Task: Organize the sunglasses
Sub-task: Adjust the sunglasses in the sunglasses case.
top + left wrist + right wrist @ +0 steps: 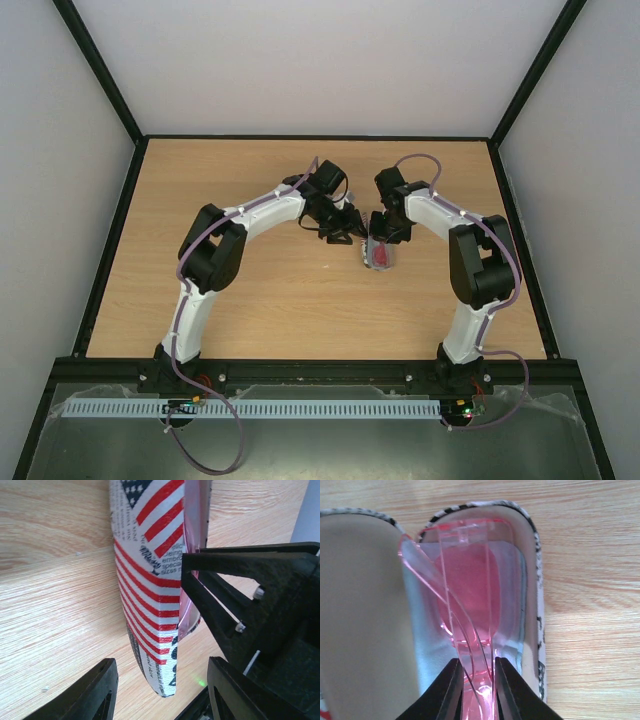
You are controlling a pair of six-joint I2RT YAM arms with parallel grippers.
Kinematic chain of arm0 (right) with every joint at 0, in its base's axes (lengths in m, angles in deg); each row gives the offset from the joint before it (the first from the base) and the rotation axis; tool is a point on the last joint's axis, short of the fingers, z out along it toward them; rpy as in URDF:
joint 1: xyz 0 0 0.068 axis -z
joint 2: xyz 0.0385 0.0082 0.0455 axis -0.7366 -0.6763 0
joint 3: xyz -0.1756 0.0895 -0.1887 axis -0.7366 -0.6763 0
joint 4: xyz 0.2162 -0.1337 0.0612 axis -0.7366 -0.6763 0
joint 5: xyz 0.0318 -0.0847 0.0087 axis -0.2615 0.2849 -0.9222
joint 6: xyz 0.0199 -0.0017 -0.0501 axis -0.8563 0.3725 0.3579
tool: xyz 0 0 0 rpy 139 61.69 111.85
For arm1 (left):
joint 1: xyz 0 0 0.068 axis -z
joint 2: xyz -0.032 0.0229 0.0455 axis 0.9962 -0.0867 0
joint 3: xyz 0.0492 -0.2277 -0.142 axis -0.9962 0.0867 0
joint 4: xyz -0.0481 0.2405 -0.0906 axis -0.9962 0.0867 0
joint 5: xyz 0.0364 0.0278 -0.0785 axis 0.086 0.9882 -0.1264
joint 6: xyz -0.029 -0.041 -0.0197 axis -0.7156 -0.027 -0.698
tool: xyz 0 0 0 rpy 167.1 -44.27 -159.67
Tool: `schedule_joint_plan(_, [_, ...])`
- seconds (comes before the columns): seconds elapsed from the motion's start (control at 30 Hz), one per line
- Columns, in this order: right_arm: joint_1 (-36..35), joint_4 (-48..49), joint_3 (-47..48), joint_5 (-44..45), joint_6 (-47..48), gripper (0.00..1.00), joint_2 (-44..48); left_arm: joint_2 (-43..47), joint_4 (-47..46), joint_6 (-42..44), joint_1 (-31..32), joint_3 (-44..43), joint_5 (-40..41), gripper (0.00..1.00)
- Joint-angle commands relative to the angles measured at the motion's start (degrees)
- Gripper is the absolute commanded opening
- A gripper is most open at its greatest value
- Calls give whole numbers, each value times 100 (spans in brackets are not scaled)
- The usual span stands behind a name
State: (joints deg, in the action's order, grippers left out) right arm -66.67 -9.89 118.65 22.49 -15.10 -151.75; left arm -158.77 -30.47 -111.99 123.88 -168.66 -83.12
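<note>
Though indistinct overhead, sunglasses (470, 590) in right tool (477, 664)

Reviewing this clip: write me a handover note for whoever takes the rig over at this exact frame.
Left gripper: open, fingers either side of the case end, not clamped.
Right gripper: shut on the folded sunglasses, holding them in the mouth of the open flag-patterned case.
The case lies mid-table.
Done: sunglasses folded and partly inside.
Left: seat them fully, release, withdraw, close the case.
</note>
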Motion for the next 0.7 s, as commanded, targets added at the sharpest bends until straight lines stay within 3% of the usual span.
schedule_joint_plan(0.0, [-12, 88, -148, -86, 119, 17, 160, -42, 227, 53, -44, -145, 156, 51])
schedule_joint_plan(0.43, [-12, 16, -124, -70, 97, 12, 103, -104, 214, -63, -44, -453, 121, 51])
schedule_joint_plan(0.53, [-11, -43, -76, -54, 93, 20, 45, -86, 169, -90, -44, -459, 102, 51])
schedule_joint_plan(0.67, [-13, -62, -66, -41, 68, 21, 31, -64, 167, -76, -42, -450, 102, 51])
